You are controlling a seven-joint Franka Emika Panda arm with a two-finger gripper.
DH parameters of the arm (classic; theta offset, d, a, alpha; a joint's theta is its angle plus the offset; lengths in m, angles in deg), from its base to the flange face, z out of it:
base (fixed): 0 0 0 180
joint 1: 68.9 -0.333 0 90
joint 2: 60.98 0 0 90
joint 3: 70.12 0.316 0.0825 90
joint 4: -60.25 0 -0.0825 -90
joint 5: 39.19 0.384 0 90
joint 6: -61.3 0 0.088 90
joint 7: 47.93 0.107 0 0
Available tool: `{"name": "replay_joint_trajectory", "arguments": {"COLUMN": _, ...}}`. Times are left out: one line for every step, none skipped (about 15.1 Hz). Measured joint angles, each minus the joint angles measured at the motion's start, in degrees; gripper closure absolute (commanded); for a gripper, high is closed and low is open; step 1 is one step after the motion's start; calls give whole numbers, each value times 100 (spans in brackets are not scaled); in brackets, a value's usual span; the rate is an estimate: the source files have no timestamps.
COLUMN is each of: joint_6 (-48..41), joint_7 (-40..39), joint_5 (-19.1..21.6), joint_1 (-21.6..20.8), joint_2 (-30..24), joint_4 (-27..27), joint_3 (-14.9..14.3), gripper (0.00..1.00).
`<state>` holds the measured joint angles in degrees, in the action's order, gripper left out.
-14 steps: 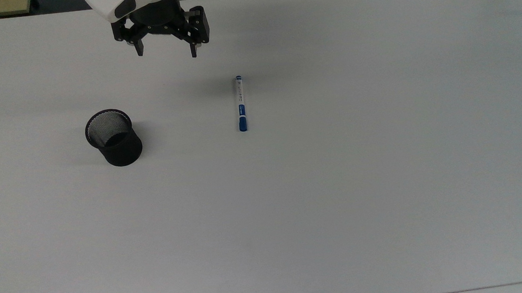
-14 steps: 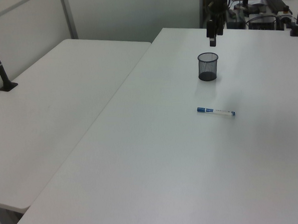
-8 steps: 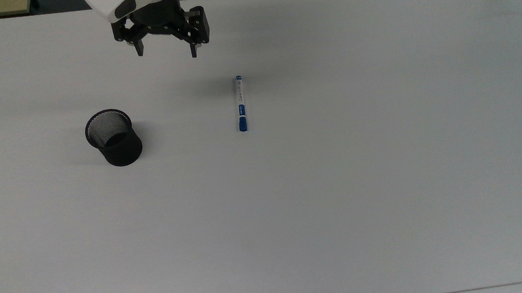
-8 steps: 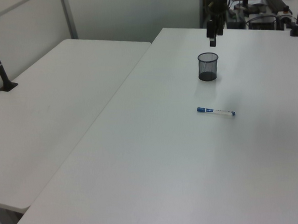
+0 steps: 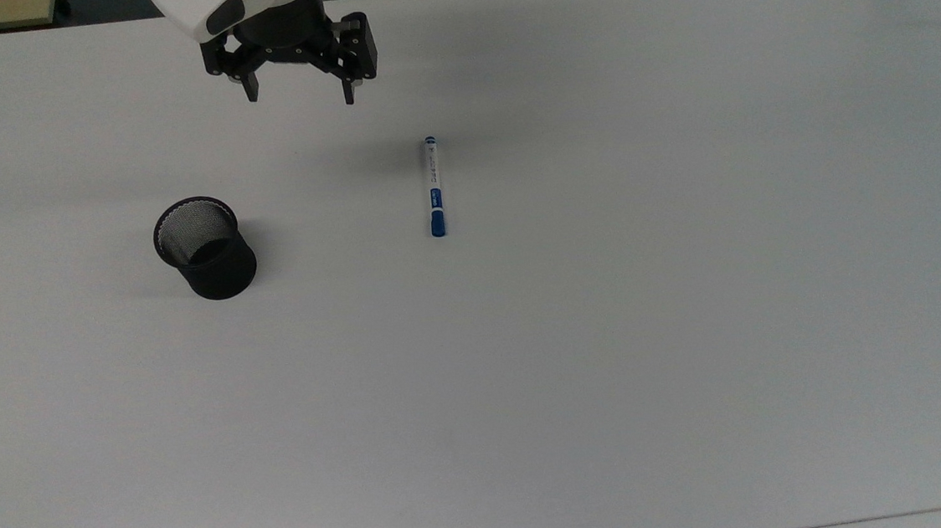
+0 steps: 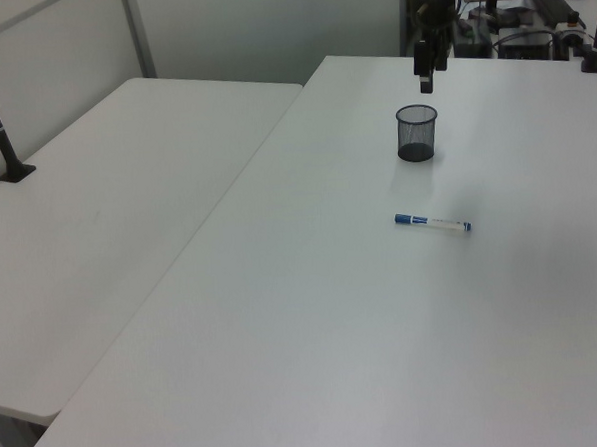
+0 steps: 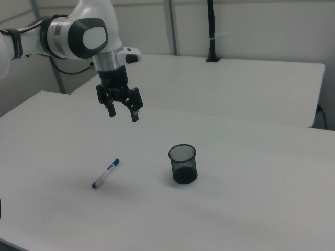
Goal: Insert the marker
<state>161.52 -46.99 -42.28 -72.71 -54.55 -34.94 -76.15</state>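
Right view, near to far: marker (image 7: 106, 173) lies flat on the counter (image 7: 251, 209), alone, nothing touching it. Mesh cup (image 7: 182, 163) stands upright well to the right view's right of it, mouth up, looks empty. Hand (image 7: 123, 112) hangs in the air behind both, fingers spread, holding nothing.

Top view: marker (image 5: 433, 186) runs top-to-bottom, blue cap at the lower end, small blue tip at the upper end. Hand (image 5: 301, 90) sits up and to the top view's left of the marker's upper end, near but clear of it. Its two fingers are spread left-right, so the gap already crosses the marker's long axis. Cup (image 5: 205, 247) is well apart on the top view's left.

My read: approach not started. Next move is shift over mid-barrel, descend, close. No wrist turn looks needed.
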Motion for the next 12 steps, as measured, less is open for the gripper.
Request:
{"name": "replay_joint_trajectory", "arguments": {"joint_6": 0, "joint_7": 0, "joint_5": 0, "joint_1": 0, "joint_2": 9, "joint_4": 0, "joint_3": 0, "gripper": 0}}
{"name": "replay_joint_trajectory", "arguments": {"joint_6": 0, "joint_7": 0, "joint_5": 0, "joint_1": 0, "joint_2": 18, "joint_4": 0, "joint_3": 0, "gripper": 0}}
{"name": "replay_joint_trajectory", "arguments": {"joint_6": 0, "joint_7": 0, "joint_5": 0, "joint_1": 0, "joint_2": 26, "joint_4": -1, "joint_3": 0, "gripper": 0}}
{"name": "replay_joint_trajectory", "arguments": {"joint_6": 0, "joint_7": 0, "joint_5": 0, "joint_1": 0, "joint_2": 31, "joint_4": -1, "joint_3": 0, "gripper": 0}}
{"name": "replay_joint_trajectory", "arguments": {"joint_6": 0, "joint_7": 0, "joint_5": 0, "joint_1": 0, "joint_2": 36, "joint_4": -1, "joint_3": 1, "gripper": 0}}
{"name": "replay_joint_trajectory", "arguments": {"joint_6": 0, "joint_7": 0, "joint_5": 0, "joint_1": -2, "joint_2": 48, "joint_4": -4, "joint_3": 3, "gripper": 0}}
{"name": "replay_joint_trajectory", "arguments": {"joint_6": 0, "joint_7": 0, "joint_5": 0, "joint_1": -5, "joint_2": 66, "joint_4": -4, "joint_3": 6, "gripper": 0}}
{"name": "replay_joint_trajectory", "arguments": {"joint_6": 0, "joint_7": 0, "joint_5": 0, "joint_1": -9, "joint_2": 81, "joint_4": -3, "joint_3": 8, "gripper": 0}}
{"name": "replay_joint_trajectory", "arguments": {"joint_6": 0, "joint_7": 0, "joint_5": 0, "joint_1": -13, "joint_2": 92, "joint_4": -3, "joint_3": 10, "gripper": 0}}
{"name": "replay_joint_trajectory", "arguments": {"joint_6": 0, "joint_7": 0, "joint_5": 1, "joint_1": -15, "joint_2": 99, "joint_4": -3, "joint_3": 11, "gripper": 0}}
{"name": "replay_joint_trajectory", "arguments": {"joint_6": 0, "joint_7": 0, "joint_5": 11, "joint_1": -18, "joint_2": 106, "joint_4": -2, "joint_3": 14, "gripper": 0}}
{"name": "replay_joint_trajectory", "arguments": {"joint_6": 0, "joint_7": 0, "joint_5": 37, "joint_1": -22, "joint_2": 118, "joint_4": -2, "joint_3": 20, "gripper": 0}}
